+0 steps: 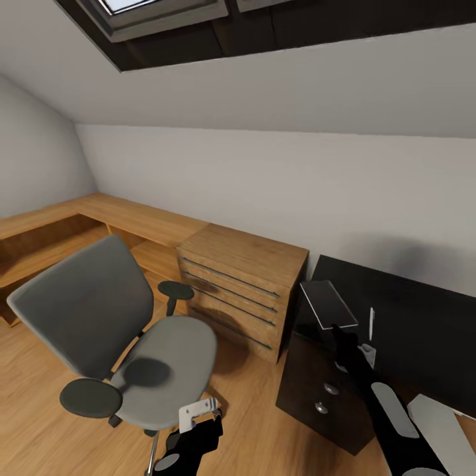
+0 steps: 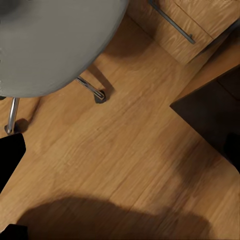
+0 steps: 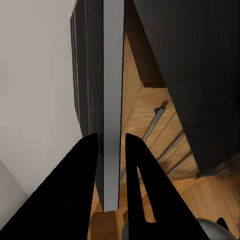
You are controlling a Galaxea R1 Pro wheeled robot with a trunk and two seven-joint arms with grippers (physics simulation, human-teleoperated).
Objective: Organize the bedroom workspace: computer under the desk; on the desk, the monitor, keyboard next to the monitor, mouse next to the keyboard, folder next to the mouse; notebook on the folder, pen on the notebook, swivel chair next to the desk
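The notebook [image 1: 328, 304] hung edge-on in the right pincer [image 3: 111, 165], raised over the near-left corner of the black surface [image 1: 423, 317], its thin grey edge pinched between the two dark fingers [image 3: 75, 190] in the right wrist view. The hold sat near one end of the booklet, so most of it stuck out free; my worry was that it could pivot or slide out of so narrow a pinch if the arm swung quickly, and land on the floor [image 2: 125, 150] rather than on the surface. The pen [image 1: 371, 324] lay on the surface just beside the arm, and a careless lowering could knock it away. No blue folder was visible on the surface, so setting the notebook down at that point risked a stack out of order. The left pincer [image 1: 198, 413] hung low near the chair [image 1: 132, 330]; whether it was open I could not tell. The wooden drawer chest [image 1: 241, 291] stood close against the surface's left end.
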